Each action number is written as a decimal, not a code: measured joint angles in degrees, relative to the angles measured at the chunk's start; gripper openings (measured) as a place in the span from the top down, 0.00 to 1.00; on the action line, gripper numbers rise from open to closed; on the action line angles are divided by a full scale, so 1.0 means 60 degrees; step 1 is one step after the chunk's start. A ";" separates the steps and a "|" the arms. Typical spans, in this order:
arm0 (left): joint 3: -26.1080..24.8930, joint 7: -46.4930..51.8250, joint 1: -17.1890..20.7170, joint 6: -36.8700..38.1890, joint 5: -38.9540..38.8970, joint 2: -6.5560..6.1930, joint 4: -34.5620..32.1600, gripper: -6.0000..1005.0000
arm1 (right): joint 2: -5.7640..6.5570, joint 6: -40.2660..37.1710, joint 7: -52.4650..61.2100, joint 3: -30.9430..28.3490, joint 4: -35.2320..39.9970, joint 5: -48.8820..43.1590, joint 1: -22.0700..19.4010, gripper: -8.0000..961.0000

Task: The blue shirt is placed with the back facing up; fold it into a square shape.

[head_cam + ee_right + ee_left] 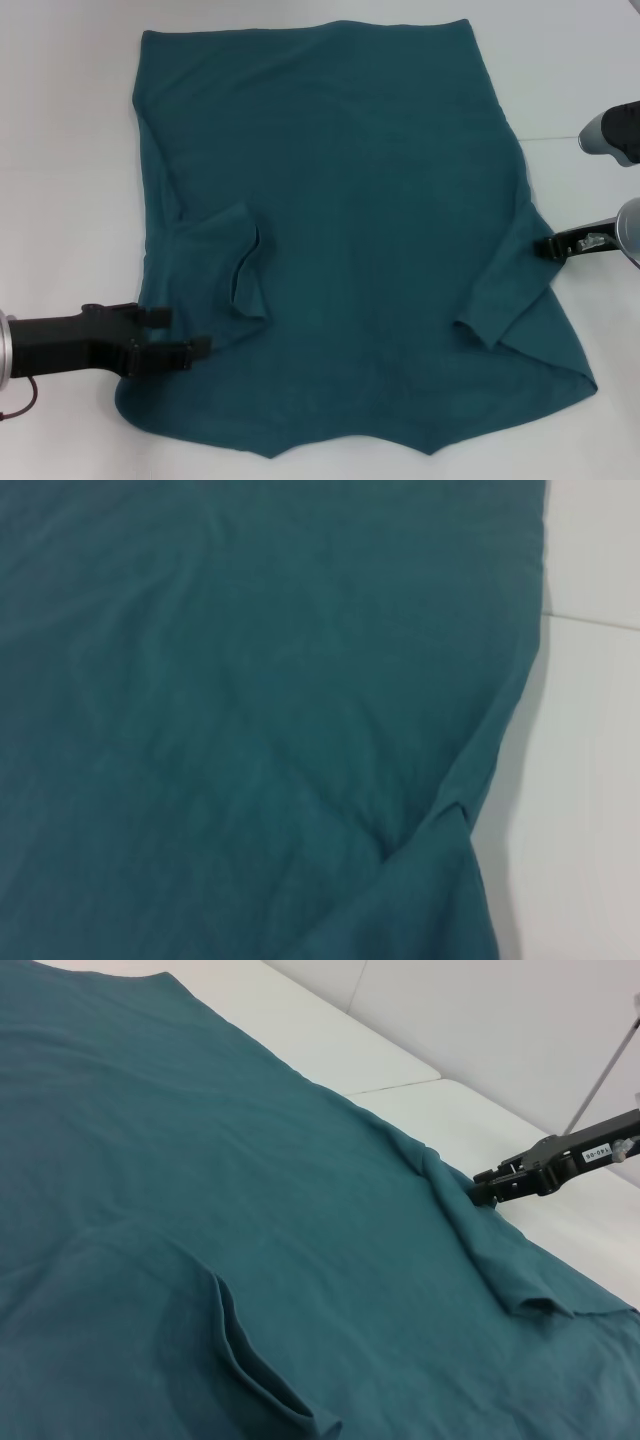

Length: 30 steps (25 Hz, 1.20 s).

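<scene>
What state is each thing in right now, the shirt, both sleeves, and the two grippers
blue shirt: spread flat on the white table, plain side up, not yet a square.
sleeve on the robot's left: folded inward onto the body.
sleeve on the robot's right: folded inward onto the body.
left gripper: raised above the shirt's left edge, fingers apart.
right gripper: at the shirt's right edge by the sleeve fold.
</scene>
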<state>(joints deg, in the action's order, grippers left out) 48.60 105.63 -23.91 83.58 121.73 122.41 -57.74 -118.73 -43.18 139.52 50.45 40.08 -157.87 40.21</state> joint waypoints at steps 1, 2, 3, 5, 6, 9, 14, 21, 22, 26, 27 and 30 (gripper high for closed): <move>0.0000 0.0000 0.0000 0.0000 0.0000 0.0000 0.0000 0.18 | -0.0001 -0.0002 -0.0010 -0.0002 -0.0001 0.0005 -0.0004 0.52; 0.0000 0.0001 0.0000 0.0000 0.0000 0.0001 0.0000 0.18 | -0.0002 -0.0002 -0.0011 -0.0006 -0.0002 0.0007 -0.0008 0.55; 0.0000 0.0002 0.0000 0.0000 0.0000 0.0002 -0.0001 0.18 | -0.0001 -0.0002 -0.0011 -0.0019 -0.0001 0.0011 -0.0014 0.57; 0.0000 0.0001 0.0001 0.0000 0.0000 0.0003 -0.0001 0.18 | -0.0011 -0.0002 -0.0012 -0.0061 0.0059 0.0029 -0.0044 0.62; 0.0000 0.0002 0.0005 0.0001 0.0000 0.0004 -0.0001 0.18 | -0.0020 -0.0007 -0.0012 -0.0080 0.0123 0.0078 -0.0066 0.64; 0.0000 0.0002 0.0019 -0.0001 0.0000 0.0004 -0.0002 0.18 | -0.0030 -0.0123 -0.0014 -0.0103 0.0375 0.0345 -0.0144 0.72; 0.0000 0.0002 0.0037 0.0000 0.0005 0.0004 -0.0002 0.18 | -0.0032 -0.0578 -0.0028 -0.0111 0.0966 0.0741 -0.0245 0.95; -0.0007 -0.0010 0.0044 0.0000 0.0013 0.0015 -0.0002 0.18 | -0.0040 -0.1304 0.0007 -0.0102 0.1492 0.1275 -0.0153 0.97; -0.0005 -0.0016 0.0044 0.0000 0.0014 0.0017 -0.0001 0.18 | -0.0043 -0.1364 0.0016 -0.0107 0.1498 0.1351 -0.0116 0.97; 0.0000 -0.0023 0.0047 0.0008 0.0015 0.0018 -0.0002 0.18 | -0.0075 -0.1533 0.0059 -0.0106 0.1453 0.1567 0.0079 0.96; 0.0000 -0.0028 0.0050 0.0010 0.0015 0.0018 -0.0001 0.18 | -0.0087 -0.1562 0.0111 -0.0094 0.1416 0.1617 0.0131 0.96; 0.0000 -0.0051 0.0061 0.0016 0.0015 0.0018 -0.0001 0.18 | -0.0118 -0.1560 0.0367 -0.0046 0.1358 0.1708 0.0255 0.96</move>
<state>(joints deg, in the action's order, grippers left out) 48.60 105.33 -23.54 83.68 121.82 122.52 -57.74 -119.44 -52.54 141.72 50.18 48.23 -147.63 41.74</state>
